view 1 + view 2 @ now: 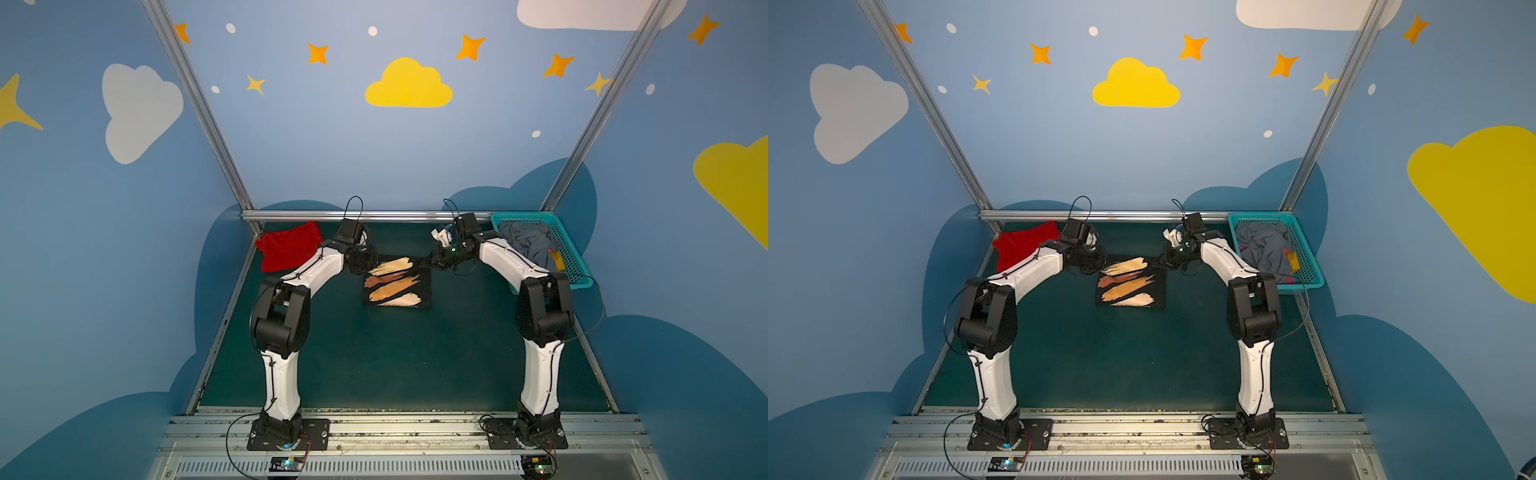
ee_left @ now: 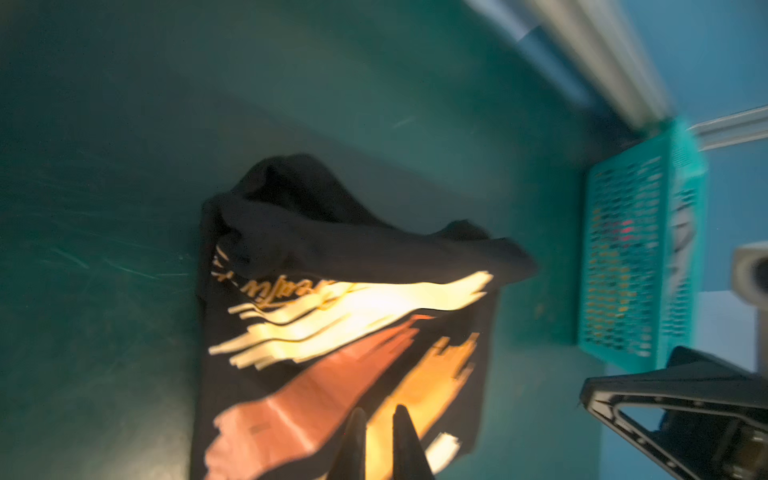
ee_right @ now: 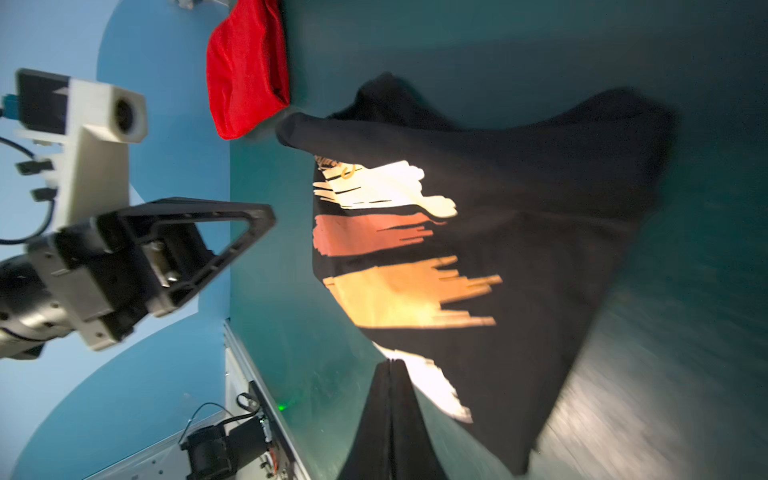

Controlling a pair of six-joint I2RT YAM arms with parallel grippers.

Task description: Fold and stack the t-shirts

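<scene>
Black t-shirt [image 1: 397, 282] folded on green mat [image 1: 395, 361], well apart from teal basket [image 1: 521, 216]. Red t-shirt [image 1: 286, 251] lies farther from basket, past black t-shirt. Right gripper [image 3: 390, 368] fingers pressed together at black t-shirt's basket-side edge; left gripper [image 2: 380, 415] fingers narrowly apart over its print.

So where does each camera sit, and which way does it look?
Top views: high above the arm bases, looking down toward the back wall; left arm and right arm show whole.
Left wrist: on the left arm, looking past its jaws over the black t-shirt to the basket; the right jaws show.
Right wrist: on the right arm, looking past its jaws over that shirt to the red t-shirt; the left jaws show.
Both wrist views share the black t-shirt.
</scene>
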